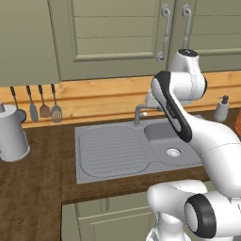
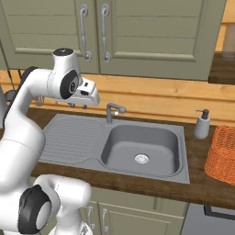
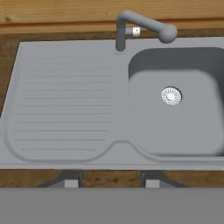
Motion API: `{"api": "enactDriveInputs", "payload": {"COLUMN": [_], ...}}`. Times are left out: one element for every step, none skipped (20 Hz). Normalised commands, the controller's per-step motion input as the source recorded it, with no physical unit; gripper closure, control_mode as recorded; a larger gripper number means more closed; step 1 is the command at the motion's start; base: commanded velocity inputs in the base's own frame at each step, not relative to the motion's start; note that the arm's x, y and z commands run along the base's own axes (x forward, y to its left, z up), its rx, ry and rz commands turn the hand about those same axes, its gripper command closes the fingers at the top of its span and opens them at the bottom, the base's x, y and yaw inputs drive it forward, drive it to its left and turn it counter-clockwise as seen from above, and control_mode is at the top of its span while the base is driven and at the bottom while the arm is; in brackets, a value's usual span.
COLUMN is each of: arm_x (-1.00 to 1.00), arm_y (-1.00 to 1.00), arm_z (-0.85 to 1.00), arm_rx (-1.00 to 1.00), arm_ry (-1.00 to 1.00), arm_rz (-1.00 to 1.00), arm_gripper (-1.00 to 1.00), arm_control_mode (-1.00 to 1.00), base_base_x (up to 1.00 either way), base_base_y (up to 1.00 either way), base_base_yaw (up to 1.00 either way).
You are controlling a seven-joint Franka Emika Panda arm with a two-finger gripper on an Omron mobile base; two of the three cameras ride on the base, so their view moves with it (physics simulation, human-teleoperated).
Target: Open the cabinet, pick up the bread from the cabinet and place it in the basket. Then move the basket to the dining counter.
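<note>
You have the two-finger gripper (image 2: 79, 106) hanging over the grey steel sink (image 2: 69, 137), pointing down at its ribbed drainer, with nothing between the small dark fingertips (image 3: 70, 180); they stand apart and empty in the hand view. What you need next lies above and behind them: the tall olive-green cabinet (image 2: 151, 32) with panelled doors is shut, and its long curved grey bar handle (image 2: 105, 32) runs upright, just above and slightly to the right of the hand in the right base view. So your reach goes up and toward the wall, with the fingers turned to span that vertical bar. The bread must be behind the doors, so you cannot see it. The bright orange woven wicker basket (image 2: 221, 156) sits on the dark wooden worktop (image 2: 197, 186) to the right of the sink, cut off by the frame edge beside a grey soap dispenser (image 2: 201, 124).
</note>
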Motion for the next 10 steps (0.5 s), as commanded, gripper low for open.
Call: {"api": "enactDriveInputs", "payload": {"arm_x": [0.0,0.0,0.0,0.0,0.0,0.0,0.0,0.0,0.0,0.0], "arm_y": [0.0,0.0,0.0,0.0,0.0,0.0,0.0,0.0,0.0,0.0], "arm_z": [0.0,0.0,0.0,0.0,0.0,0.0,0.0,0.0,0.0,0.0], "arm_rx": [0.0,0.0,0.0,0.0,0.0,0.0,0.0,0.0,0.0,0.0], "arm_ry": [0.0,0.0,0.0,0.0,0.0,0.0,0.0,0.0,0.0,0.0], "arm_rz": [0.0,0.0,0.0,0.0,0.0,0.0,0.0,0.0,0.0,0.0], "arm_gripper": [-1.0,-1.0,-1.0,-1.0,-1.0,-1.0,-1.0,-1.0,-1.0,-1.0], "arm_control_mode": [-1.0,-1.0,-1.0,-1.0,-1.0,-1.0,-1.0,-1.0,-1.0,-1.0], "base_base_x": [0.0,0.0,0.0,0.0,0.0,0.0,0.0,0.0,0.0,0.0], "base_base_y": [0.0,0.0,0.0,0.0,0.0,0.0,0.0,0.0,0.0,0.0], "base_base_yaw": [0.0,0.0,0.0,0.0,0.0,0.0,0.0,0.0,0.0,0.0]}}
